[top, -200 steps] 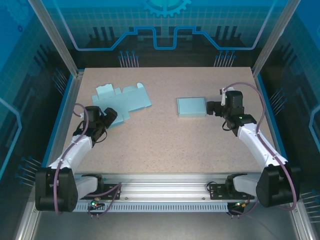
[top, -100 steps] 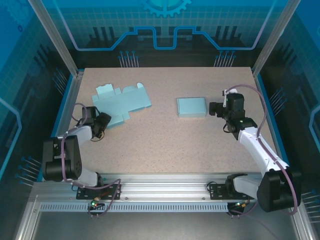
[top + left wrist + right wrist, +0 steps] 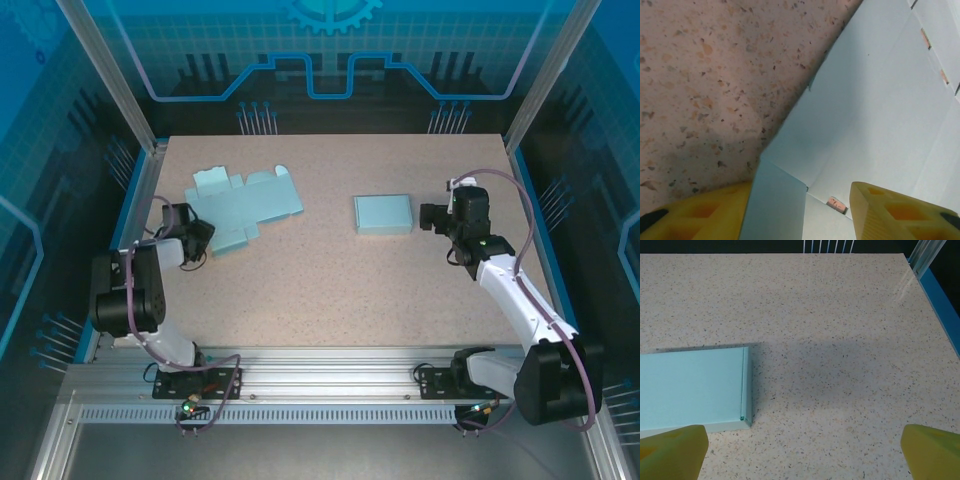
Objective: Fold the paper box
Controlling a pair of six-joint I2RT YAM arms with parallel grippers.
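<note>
Both spread: left gripper (image 3: 800,194) straddles flat box (image 3: 245,203) edge, right gripper (image 3: 428,216) beside folded box (image 3: 383,213).

With the left arm sharply bent, the left gripper (image 3: 199,238) hangs low near the table's (image 3: 330,290) left edge, jaws apart, while the extended right arm holds the right gripper (image 3: 429,216) spread wide near its right edge.

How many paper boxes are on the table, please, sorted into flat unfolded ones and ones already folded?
Flat unfolded box blank: 1
Folded box: 1
Total: 2
</note>
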